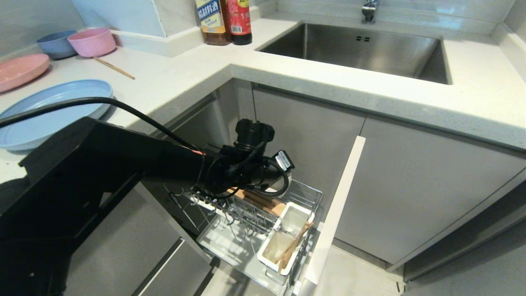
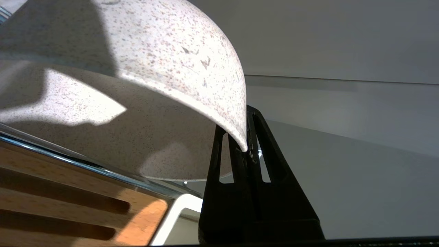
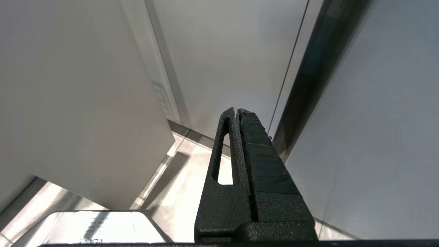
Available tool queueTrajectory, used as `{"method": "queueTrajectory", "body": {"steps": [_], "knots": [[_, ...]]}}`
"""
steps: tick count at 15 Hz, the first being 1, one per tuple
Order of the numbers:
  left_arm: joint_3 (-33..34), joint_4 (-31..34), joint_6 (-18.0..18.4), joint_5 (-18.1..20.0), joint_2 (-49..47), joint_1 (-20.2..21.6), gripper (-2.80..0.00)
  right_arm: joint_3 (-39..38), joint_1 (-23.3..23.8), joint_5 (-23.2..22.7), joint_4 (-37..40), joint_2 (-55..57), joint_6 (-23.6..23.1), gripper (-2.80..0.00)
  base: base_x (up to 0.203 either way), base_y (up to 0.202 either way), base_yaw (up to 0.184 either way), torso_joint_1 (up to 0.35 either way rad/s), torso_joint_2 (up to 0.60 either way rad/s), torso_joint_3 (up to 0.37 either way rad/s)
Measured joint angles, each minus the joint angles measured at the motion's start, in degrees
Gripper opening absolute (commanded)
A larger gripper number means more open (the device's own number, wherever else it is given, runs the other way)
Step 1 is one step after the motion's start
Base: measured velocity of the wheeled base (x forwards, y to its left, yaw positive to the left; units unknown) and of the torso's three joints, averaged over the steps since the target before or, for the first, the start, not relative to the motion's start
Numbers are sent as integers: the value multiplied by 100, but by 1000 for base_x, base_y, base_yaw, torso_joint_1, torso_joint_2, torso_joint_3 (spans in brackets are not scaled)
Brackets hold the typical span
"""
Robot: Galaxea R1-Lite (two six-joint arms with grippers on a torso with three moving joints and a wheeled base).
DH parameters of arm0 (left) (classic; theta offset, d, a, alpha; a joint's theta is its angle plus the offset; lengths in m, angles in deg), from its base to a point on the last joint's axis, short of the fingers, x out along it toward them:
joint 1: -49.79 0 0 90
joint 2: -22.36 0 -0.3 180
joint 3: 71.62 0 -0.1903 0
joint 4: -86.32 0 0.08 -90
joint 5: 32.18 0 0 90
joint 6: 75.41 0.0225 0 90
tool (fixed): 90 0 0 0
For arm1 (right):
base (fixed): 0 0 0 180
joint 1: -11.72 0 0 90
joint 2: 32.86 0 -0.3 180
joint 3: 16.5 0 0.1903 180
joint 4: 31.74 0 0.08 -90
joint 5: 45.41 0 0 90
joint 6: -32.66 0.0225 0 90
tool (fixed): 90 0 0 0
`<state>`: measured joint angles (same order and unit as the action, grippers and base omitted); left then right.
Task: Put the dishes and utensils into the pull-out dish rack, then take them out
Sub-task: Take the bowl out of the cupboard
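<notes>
Left hand (image 2: 244,145) is clamped on the rim of the deep cream-white speckled bowl (image 2: 164,61), which stands on edge in the chrome wire pull-out dish rack (image 1: 304,190), just above the slotted wooden strip (image 2: 68,206). Light-wood chopsticks (image 1: 292,246) lean in the white plastic utensil cup (image 1: 283,236), long axis tilted, upper tips toward the narrow pale cabinet front (image 1: 337,205). Wide pale blue round plate (image 1: 49,113) lies flat on the white tabletop (image 1: 181,78). Right hand (image 3: 237,113) is closed on nothing, parked beside cabinet panels.
</notes>
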<state>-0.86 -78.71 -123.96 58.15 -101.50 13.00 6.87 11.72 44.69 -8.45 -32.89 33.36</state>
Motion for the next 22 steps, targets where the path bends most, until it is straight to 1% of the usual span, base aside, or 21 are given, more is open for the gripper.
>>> {"method": "queueTrajectory", "body": {"steps": [4,6,9,12,14,15,16,18,20,21,22], "knots": [[185,3,-9,43,501,-71,-280,0,0,0,2,0,0,-280,0,0,0,0,0,0],[319,-3,-10,128,885,-80,-280,0,0,0,2,0,-2,-280,0,0,0,0,0,0],[481,-3,0,146,1497,-129,-280,0,0,0,0,0,0,-280,0,0,0,0,0,0],[622,186,49,105,2183,-335,-280,0,0,0,0,0,0,-280,0,0,0,0,0,0],[658,531,238,-70,2740,-610,-280,0,0,0,0,0,0,-280,0,0,0,0,0,0],[664,691,458,-259,3050,-815,-280,0,0,-1,0,0,0,-280,0,0,0,0,0,0],[641,791,759,-521,3334,-1031,-280,0,0,0,0,0,-2,-280,0,0,0,0,0,0],[298,868,1535,-1147,3758,-1260,-280,0,0,0,0,0,-2,-280,0,0,0,0,0,0],[-148,1040,2313,-1863,3979,-1223,-280,0,0,-1,0,0,0,-280,0,0,0,0,0,0],[-384,1137,2680,-2347,4039,-1101,-280,0,0,0,0,0,0,-280,0,0,0,0,0,0],[-579,1228,2953,-2780,4062,-901,-280,0,0,0,0,0,-1,-280,0,0,0,0,0,0]]}}
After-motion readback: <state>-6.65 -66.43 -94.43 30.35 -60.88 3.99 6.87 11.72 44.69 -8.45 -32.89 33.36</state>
